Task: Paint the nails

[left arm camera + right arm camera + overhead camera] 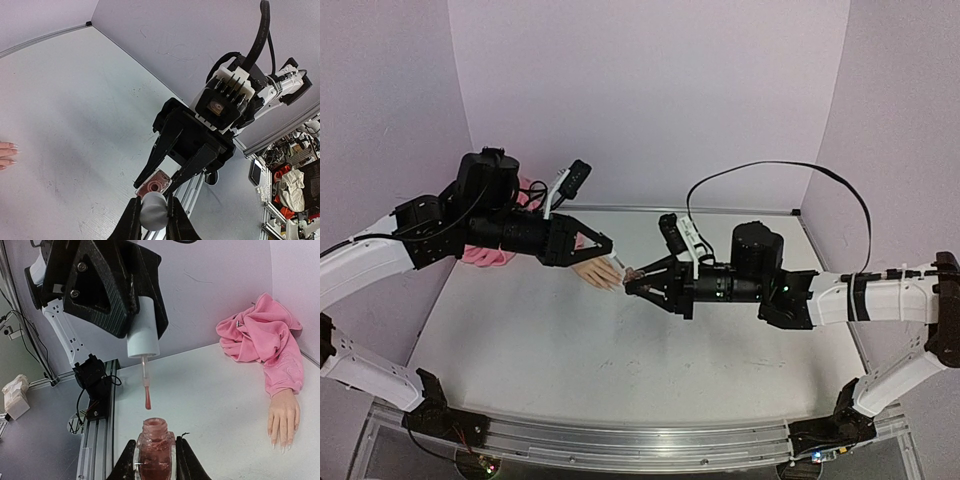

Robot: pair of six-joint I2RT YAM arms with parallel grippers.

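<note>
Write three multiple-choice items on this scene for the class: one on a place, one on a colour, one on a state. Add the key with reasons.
1. Where is the brush?
A. just above the bottle
B. on a nail
C. lying on the table

2. What colour is the sleeve?
A. blue
B. pink
C. green

3. What state is the bottle in?
A. capped
B. tipped over
C. open

Key:
1 A, its wet tip hangs over the neck.
2 B, the cloth on the mannequin hand is pink.
3 C, the left gripper holds the cap clear while the right gripper grips the bottle upright.
</note>
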